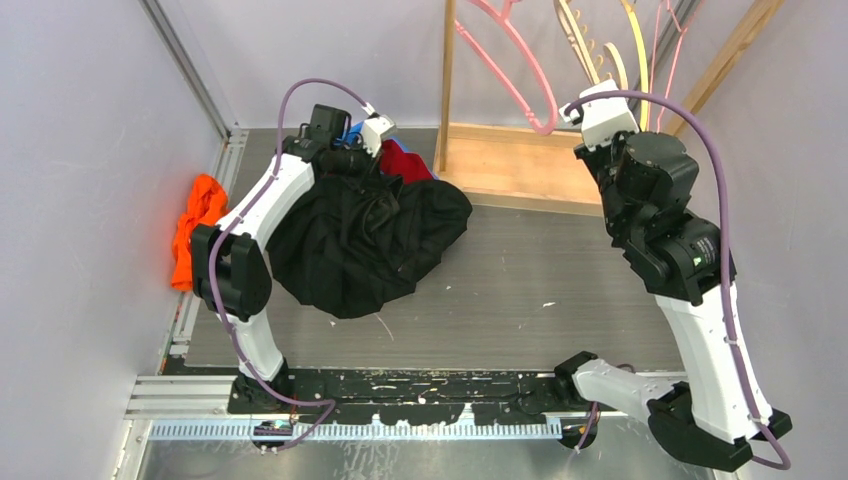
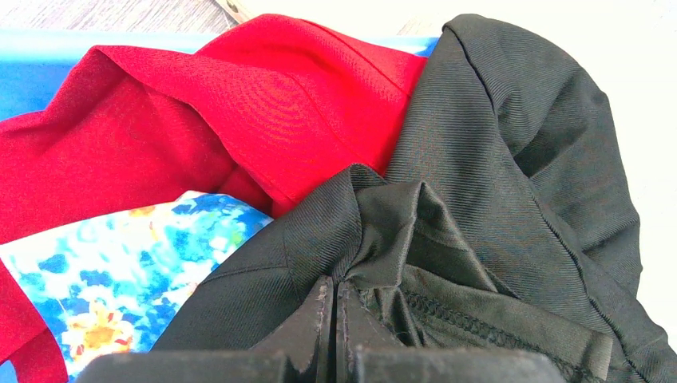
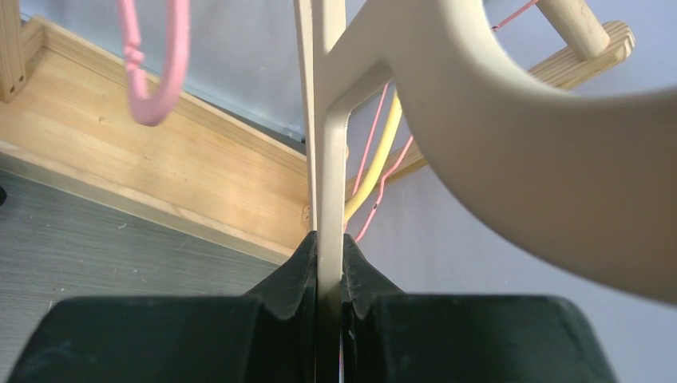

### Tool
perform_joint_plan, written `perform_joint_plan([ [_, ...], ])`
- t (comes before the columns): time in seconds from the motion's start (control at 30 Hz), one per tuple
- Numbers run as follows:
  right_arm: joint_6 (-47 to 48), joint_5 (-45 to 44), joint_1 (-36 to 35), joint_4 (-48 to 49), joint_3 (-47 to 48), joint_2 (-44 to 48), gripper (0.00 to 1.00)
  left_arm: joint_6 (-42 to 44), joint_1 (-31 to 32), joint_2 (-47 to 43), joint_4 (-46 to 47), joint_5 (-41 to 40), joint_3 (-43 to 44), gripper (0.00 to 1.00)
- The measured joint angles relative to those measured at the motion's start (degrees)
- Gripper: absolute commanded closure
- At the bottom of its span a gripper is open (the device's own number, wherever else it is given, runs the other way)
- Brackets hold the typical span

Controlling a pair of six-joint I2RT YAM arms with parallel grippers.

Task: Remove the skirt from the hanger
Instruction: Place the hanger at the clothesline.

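Skirt [image 1: 360, 245] in left end effector [image 2: 334, 303]; hanger [image 3: 329, 159] in right end effector [image 3: 329, 271].

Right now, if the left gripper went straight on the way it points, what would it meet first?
More of the black skirt that the left gripper pinches, then probably the red cloth behind it; depth is unclear.

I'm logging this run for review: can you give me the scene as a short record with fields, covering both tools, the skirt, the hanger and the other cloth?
left tool: shut on a fold of the black skirt
right tool: shut on the cream hanger, up by the wooden rack
skirt: heaped on the table, apart from the hanger
beside skirt: red cloth and flowered cloth in a blue bin
table's left edge: orange cloth
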State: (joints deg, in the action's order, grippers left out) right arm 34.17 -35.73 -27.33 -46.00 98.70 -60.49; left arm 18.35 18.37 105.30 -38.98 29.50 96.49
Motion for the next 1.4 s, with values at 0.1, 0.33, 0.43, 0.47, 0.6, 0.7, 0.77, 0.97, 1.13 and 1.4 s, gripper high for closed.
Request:
perform_joint_plan([
  [0.1,0.0,0.0,0.2,0.7,-0.3,-1.2,0.99,0.0,0.0,0.0,0.0,0.2,0.0,1.00],
  [0.33,-2.4,4.4,6.2,6.8,3.5,-11.5,0.99,-0.6,0.0,-0.1,0.0,0.6,0.0,1.00],
  [0.43,-4.8,8.1,10.1,9.6,8.4,-20.2,0.99,-1.0,0.2,-0.6,-0.1,0.8,-0.3,1.00],
  [0.47,-5.5,9.0,11.0,10.4,9.7,-22.4,0.99,-1.1,0.2,-1.0,-0.1,0.8,-0.7,1.00],
  [0.6,-9.2,13.4,14.3,12.6,14.6,-30.2,0.99,-0.9,0.5,-3.2,-0.5,0.5,-2.3,1.00],
  [0.7,-11.4,16.1,15.8,13.3,17.7,-33.7,0.99,-0.5,0.7,-4.6,-0.8,0.1,-2.8,1.00],
  [0.77,-12.3,17.4,16.6,14.2,19.8,-35.3,0.99,-0.1,0.7,-5.0,-0.8,0.0,-2.8,1.00],
  [0.97,-14.1,20.0,18.5,16.1,26.2,-38.4,0.99,0.1,0.7,-5.0,-1.3,-1.0,-3.0,1.00],
  [1.13,-16.5,22.7,20.5,18.4,30.7,-43.2,0.99,0.1,0.7,-5.0,-1.9,-1.3,-3.0,1.00],
  [1.4,-21.3,26.8,22.8,20.6,34.2,-49.9,0.99,0.3,0.8,-5.0,-2.7,-3.4,-3.0,1.00],
])
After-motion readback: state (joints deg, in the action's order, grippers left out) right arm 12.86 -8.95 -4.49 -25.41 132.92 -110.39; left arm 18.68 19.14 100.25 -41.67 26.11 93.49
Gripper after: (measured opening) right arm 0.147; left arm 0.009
